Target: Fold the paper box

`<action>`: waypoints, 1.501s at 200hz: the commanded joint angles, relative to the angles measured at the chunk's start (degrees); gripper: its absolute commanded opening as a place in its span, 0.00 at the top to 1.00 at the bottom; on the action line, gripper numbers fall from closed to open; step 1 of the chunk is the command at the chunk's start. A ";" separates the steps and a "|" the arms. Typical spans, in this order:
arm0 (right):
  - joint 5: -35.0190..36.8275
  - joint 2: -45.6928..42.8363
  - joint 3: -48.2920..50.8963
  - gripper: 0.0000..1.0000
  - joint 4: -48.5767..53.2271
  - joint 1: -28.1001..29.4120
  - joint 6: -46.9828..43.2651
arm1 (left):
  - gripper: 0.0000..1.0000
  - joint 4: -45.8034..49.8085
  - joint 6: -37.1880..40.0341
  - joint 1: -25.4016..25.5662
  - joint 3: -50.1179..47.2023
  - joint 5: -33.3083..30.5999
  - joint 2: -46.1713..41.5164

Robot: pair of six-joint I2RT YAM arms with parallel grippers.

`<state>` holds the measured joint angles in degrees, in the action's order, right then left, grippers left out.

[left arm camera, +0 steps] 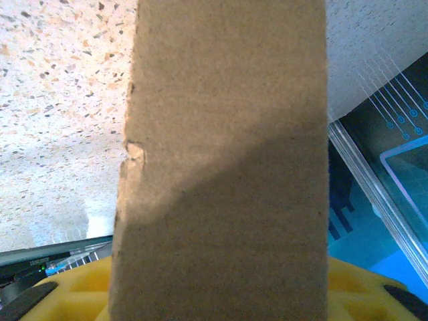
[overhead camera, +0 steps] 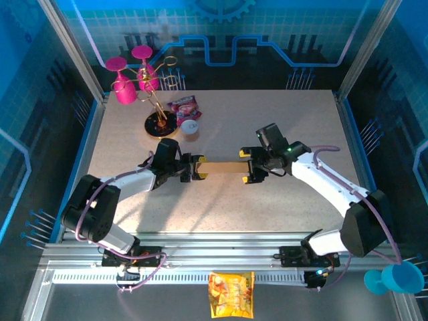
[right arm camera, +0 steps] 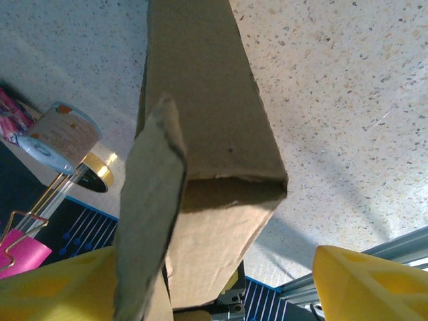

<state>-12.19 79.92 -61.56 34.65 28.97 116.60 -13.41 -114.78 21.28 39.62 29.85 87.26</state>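
While both arms were reached inward over the table (overhead camera: 287,127), the paper box (overhead camera: 224,167) was spanned between their grippers.
The left gripper (overhead camera: 195,168) was set at the box's left end and the right gripper (overhead camera: 253,171) at its right end, each arm bent at the elbow. At the right wrist, yellow fingers (right arm camera: 364,281) were seen spread wide, one clear of the box, with an end flap (right arm camera: 150,214) hanging loose. The left jaws were closed on the cardboard, a little under half open.

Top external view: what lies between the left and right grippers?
The paper box spans from left gripper to right gripper, seen in the top external view.
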 commanded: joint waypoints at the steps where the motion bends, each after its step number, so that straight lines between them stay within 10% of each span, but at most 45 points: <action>1: 2.07 1.65 -1.01 0.28 2.41 0.46 -1.37 | 1.00 1.36 -14.86 0.43 1.30 -0.70 0.35; 133: 3.82 6.89 -6.07 0.57 5.25 -1.88 -9.85 | 0.91 2.17 -15.61 0.40 -0.09 0.82 -1.51; 300: 3.41 10.42 -8.76 0.62 8.76 -2.60 -17.18 | 0.55 -7.02 -19.09 -0.23 -3.05 2.67 -2.44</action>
<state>-11.77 88.75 -69.23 39.00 27.18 103.39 -18.37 -114.80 21.17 36.58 29.08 85.80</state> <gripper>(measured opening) 0.403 0.439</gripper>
